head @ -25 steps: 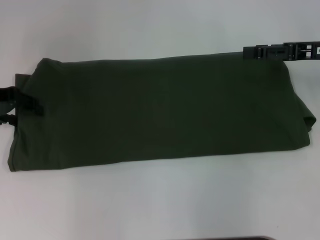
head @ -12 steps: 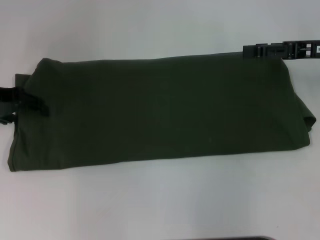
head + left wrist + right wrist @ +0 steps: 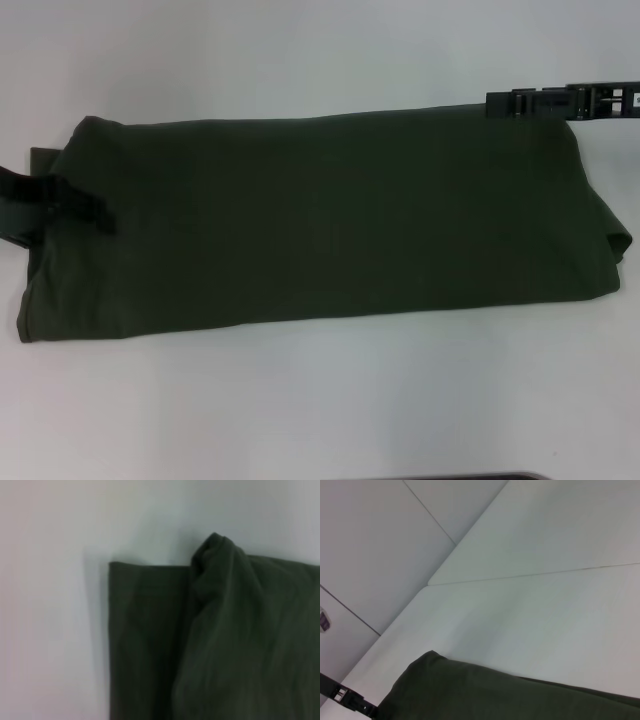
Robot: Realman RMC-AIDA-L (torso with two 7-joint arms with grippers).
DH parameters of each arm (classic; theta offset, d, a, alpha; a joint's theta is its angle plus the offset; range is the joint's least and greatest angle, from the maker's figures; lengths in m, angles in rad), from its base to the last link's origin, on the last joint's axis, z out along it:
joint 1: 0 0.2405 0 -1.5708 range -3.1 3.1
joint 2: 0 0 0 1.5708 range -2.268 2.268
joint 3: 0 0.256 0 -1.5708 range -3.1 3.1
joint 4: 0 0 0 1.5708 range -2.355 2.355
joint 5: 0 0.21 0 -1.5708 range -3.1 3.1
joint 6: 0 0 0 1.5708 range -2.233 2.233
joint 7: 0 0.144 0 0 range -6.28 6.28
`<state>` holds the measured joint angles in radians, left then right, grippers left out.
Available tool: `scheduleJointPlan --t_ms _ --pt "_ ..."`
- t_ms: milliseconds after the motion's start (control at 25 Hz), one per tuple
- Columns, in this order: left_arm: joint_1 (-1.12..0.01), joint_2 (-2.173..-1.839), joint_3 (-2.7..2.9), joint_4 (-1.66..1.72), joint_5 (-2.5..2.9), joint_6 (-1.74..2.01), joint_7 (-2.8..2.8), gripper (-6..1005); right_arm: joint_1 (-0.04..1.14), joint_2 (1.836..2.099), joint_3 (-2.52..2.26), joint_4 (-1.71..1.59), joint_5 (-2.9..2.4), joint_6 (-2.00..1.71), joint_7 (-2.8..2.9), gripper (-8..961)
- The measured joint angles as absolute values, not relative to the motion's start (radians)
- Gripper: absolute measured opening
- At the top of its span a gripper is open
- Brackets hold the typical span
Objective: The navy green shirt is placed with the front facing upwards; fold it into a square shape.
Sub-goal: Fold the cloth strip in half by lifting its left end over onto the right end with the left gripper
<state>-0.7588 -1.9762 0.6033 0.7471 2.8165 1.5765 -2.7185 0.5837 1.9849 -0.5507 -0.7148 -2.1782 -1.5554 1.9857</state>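
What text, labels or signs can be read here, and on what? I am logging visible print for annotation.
None can be read. The navy green shirt lies folded with plain fabric up, no lettering showing. The right gripper bears a small white mark, too small to read. The left gripper shows no text.

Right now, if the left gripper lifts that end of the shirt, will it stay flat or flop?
Likely flop: the shirt is soft cloth, bunched and wrinkled at its folded corner. The stacked layers would probably sag and slide apart, since their edges already sit uneven. The left gripper rests over that end.
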Motion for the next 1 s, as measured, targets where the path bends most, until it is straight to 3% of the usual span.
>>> scheduleJointPlan --t_ms 200,400,800,1000 --pt "-0.764 -1.981 0.611 0.75 2.821 1.584 -2.707 720 0.582 1.985 -0.551 -0.715 -2.177 -1.555 1.985 803" --pt "-0.763 -1.98 0.617 0.759 2.823 1.584 -2.693 540 0.58 1.985 -0.55 -0.715 -2.174 -1.554 1.985 803" --pt "-0.76 -1.975 0.619 0.781 2.818 1.616 -2.677 324 0.585 1.985 -0.549 -0.715 -2.173 -1.554 1.99 803" --pt "-0.755 -1.991 0.611 0.829 2.797 1.658 -2.654 173 0.588 1.985 -0.544 -0.715 -2.174 -1.554 1.991 804"
